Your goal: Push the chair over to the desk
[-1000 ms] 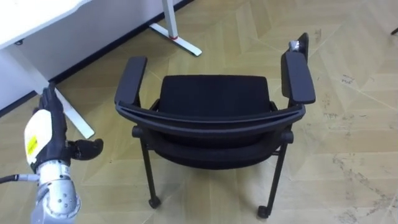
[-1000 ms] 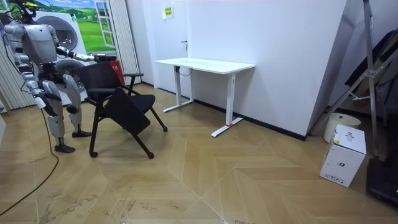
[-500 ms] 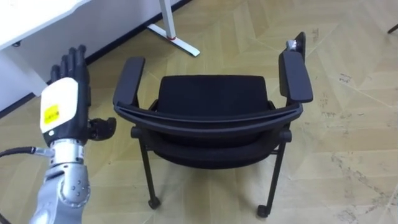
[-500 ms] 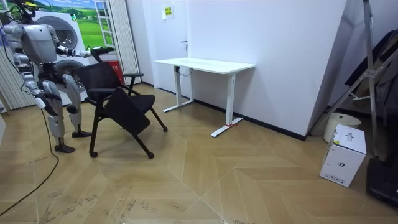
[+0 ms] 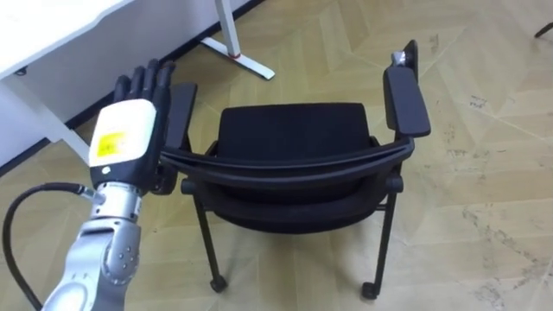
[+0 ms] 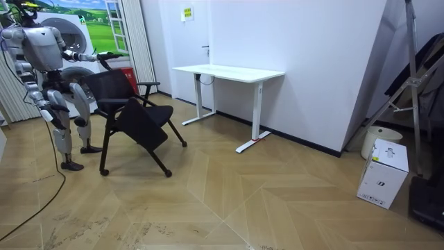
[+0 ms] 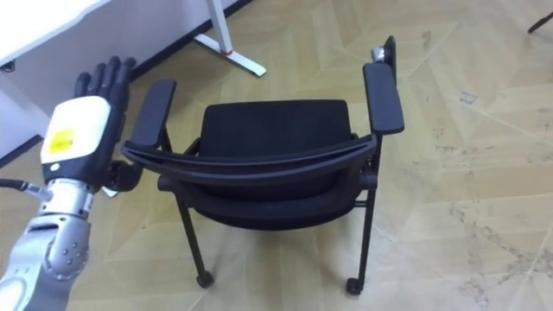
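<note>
You had the robot standing just behind the black chair (image 5: 294,142), looking down over its curved backrest (image 5: 285,168) onto the seat. The chair stood on the wooden floor (image 5: 484,173) with its two near castors (image 5: 216,282) down. The white desk (image 5: 43,39) lay ahead and to the robot's left.

Your left robot hand (image 5: 130,130) hovered at the chair's left side, level with the left armrest (image 5: 181,112). Its fingers were straight and close together, pointing forward, and its back faced the camera. It had hold of nothing. In the left eye view it overlapped the armrest, while the right eye view showed a strip of floor between the two, so I cannot tell whether any part of it touched the chair. The right armrest (image 5: 406,99) had nothing on it.

In the room view the robot stood at the room view's left, upright, with the chair between it and the desk. Your right robot hand (image 6: 47,110) hung low beside its body there, and it was open. A white box (image 6: 385,172) sat on the floor far to the room view's right, well apart from the chair.
</note>
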`<state>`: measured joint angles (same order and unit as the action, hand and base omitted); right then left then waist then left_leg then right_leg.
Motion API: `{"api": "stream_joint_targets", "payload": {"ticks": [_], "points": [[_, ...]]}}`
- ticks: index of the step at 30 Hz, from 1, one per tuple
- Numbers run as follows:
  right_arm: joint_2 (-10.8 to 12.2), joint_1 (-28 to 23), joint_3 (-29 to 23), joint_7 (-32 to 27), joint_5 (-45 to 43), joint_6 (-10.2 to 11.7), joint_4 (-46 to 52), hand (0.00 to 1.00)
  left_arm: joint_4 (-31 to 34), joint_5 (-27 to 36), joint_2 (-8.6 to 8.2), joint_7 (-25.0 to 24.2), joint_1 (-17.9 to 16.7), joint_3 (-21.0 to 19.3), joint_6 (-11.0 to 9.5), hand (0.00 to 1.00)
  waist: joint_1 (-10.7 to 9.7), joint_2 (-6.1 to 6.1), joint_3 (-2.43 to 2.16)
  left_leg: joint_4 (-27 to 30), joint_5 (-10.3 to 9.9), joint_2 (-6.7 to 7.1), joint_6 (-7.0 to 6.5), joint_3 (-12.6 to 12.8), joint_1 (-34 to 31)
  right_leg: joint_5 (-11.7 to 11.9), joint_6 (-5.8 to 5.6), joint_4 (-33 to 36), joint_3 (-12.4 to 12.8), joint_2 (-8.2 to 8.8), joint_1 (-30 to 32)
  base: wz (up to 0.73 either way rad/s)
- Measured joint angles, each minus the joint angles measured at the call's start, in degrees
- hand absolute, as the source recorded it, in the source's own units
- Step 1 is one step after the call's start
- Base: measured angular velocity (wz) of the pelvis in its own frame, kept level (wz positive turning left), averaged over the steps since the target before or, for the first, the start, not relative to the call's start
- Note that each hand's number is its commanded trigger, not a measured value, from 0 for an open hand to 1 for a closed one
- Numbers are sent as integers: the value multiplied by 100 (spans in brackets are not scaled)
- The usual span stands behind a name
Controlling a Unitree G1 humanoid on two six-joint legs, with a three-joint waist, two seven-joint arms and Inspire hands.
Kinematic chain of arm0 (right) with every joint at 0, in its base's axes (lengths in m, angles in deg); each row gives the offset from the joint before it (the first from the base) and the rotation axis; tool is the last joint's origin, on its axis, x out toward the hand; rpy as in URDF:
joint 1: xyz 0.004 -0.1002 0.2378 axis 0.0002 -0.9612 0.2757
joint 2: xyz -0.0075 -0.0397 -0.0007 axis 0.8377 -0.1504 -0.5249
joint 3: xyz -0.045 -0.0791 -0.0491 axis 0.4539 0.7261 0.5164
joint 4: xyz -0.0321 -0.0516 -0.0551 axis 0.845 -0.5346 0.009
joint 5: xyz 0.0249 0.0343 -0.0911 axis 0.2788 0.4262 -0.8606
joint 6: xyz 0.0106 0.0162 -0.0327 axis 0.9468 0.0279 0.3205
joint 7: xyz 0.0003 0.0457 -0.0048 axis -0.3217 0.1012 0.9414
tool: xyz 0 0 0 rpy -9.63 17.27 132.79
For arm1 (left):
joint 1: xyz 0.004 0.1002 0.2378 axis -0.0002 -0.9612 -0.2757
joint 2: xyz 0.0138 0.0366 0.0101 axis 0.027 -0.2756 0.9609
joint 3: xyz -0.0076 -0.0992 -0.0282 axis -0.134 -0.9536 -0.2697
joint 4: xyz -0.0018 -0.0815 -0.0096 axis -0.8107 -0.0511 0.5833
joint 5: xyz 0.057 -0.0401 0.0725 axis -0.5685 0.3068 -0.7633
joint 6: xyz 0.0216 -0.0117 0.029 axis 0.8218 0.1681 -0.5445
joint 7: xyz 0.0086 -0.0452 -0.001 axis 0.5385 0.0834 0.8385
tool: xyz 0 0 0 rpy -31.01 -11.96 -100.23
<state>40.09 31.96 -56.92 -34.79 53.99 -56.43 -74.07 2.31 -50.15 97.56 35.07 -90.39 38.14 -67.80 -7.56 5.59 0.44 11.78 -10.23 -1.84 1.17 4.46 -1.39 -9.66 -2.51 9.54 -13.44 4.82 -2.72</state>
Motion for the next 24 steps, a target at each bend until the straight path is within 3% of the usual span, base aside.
{"api": "stream_joint_targets", "payload": {"ticks": [2, 8, 10, 24], "points": [[-16, 46, 44, 1, 9, 10, -86, 0, 78, -110, 100, -67, 0, 96, 2, 0, 5, -2, 1, -4, 0, 2, 0, 7, -1, 0, 0, -4, 9, 0, 10, 0], [-28, 101, 169, 23, 132, 66, -177, 0, 167, -308, 186, -251, 0, 196, 27, 0, -23, -14, 7, -7, 1, 5, -1, 6, -12, 1, 0, 12, 37, 1, 62, -1], [-35, 126, 169, 75, 132, 65, -216, 0, 167, -304, 320, -330, 1, 401, 32, 0, -36, -21, 12, -7, 1, 5, -1, 7, -7, 1, 0, 14, 41, 1, 62, 0], [-109, 248, 156, 264, 158, 52, -121, 0, 176, 208, 361, -1689, 211, 821, 49, 0, -195, -37, 26, -12, 1, 6, -1, 22, -77, -1, -1, 10, 69, 1, 147, 0]]}}
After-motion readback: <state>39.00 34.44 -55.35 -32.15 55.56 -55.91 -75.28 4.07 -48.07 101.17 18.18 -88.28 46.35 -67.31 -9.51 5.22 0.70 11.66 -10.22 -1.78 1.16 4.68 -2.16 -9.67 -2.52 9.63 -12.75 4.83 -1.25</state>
